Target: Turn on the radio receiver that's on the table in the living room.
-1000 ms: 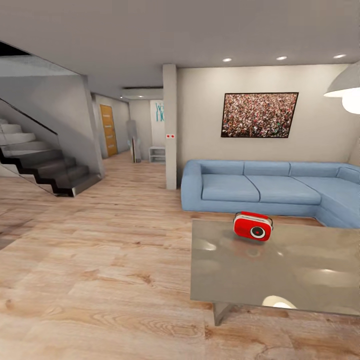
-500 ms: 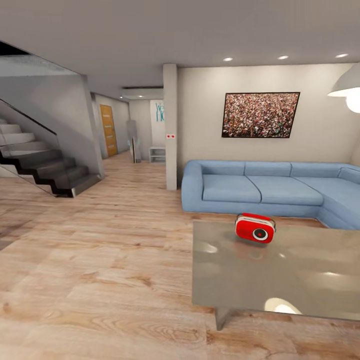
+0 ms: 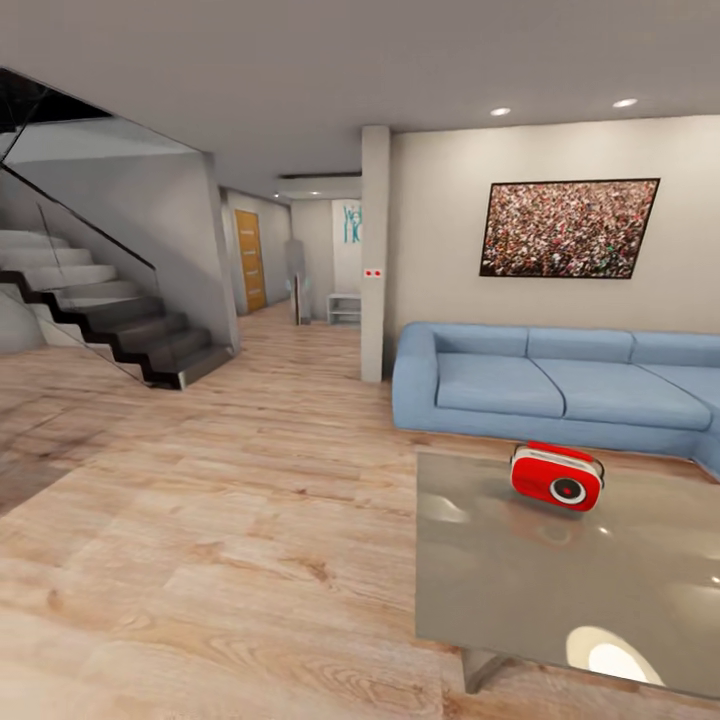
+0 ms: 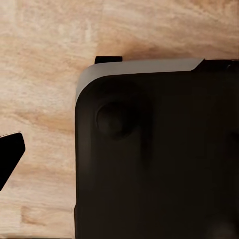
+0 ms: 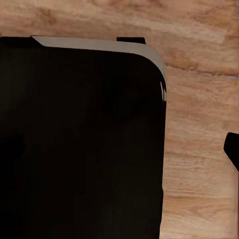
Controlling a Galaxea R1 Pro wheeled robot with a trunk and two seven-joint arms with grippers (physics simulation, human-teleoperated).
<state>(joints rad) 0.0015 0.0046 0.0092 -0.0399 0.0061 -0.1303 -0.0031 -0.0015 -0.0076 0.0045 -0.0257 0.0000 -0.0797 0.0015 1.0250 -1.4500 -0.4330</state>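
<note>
The living room (image 3: 300, 420) opens out from the head view: a wide wood-plank floor (image 3: 200, 520) runs back to a beige wall and a square pillar (image 3: 375, 250). A dark staircase (image 3: 110, 320) with a glass side climbs at the far left, and a corridor with an orange-brown door (image 3: 249, 259) leads away beside it. A blue sectional sofa (image 3: 560, 390) stands against the wall, under a wide framed picture (image 3: 568, 228) of dense speckled colour. Two ceiling spotlights (image 3: 500, 111) glow above it.

In front of the sofa is the table (image 3: 480, 590), low, with a glossy grey top that mirrors the lights. The radio receiver (image 3: 557, 476) sits on that top near the sofa-side edge, a small red rounded box with a pale band along its top and a dark round dial on the face turned this way; its faint reflection lies just below it on the surface.

Each wrist view looks straight down at the plank floor past a big black rounded body with a grey rim (image 4: 149, 67), probably part of the robot's own base (image 5: 79, 139). A small dark tip enters at the edge of each of these views, too little to read, so whether either pincer is apart or together cannot be told, and nothing places the radio receiver relative to them
</note>
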